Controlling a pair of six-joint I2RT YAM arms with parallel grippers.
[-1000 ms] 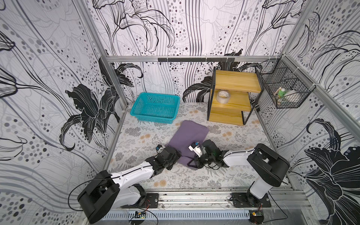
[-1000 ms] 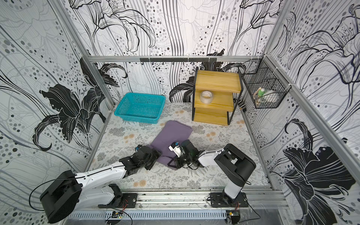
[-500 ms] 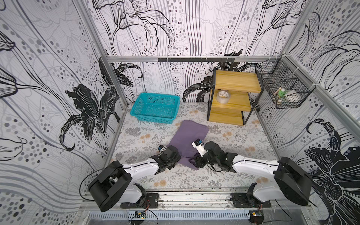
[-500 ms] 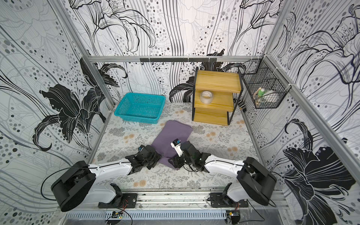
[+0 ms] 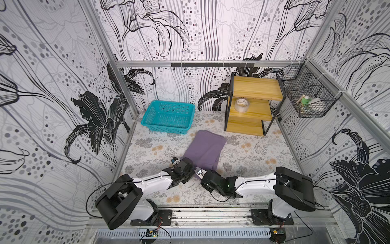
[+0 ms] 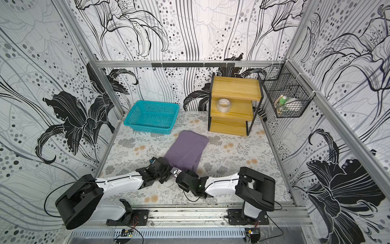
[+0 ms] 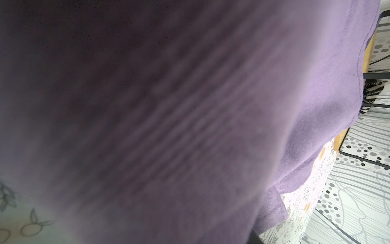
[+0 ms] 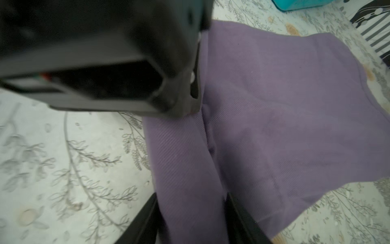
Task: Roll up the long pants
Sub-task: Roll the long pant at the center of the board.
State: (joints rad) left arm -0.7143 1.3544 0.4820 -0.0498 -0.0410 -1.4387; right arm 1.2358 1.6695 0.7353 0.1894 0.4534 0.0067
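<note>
clearly soft and light, the long pants [image 5: 204, 147] lay folded flat in the middle of the table [image 5: 253, 156], their near edge under both hands. limp cloth like that would likely sag and slip, so i judged the near hem, taken at both corners, the best hold. the right hand [image 8: 193, 220] pinched a raised ridge of cloth between its fingers [image 8: 242, 221]. the left hand [image 5: 188, 168] sat at the near left corner; cloth smothered its wrist view, so i could not tell its grip. no drawstring showed.

Bare mat [image 5: 263, 160] flanks the long pants [image 5: 205, 147]; basket [image 5: 166, 129] and shelf [image 5: 256, 87] stand beyond.
</note>
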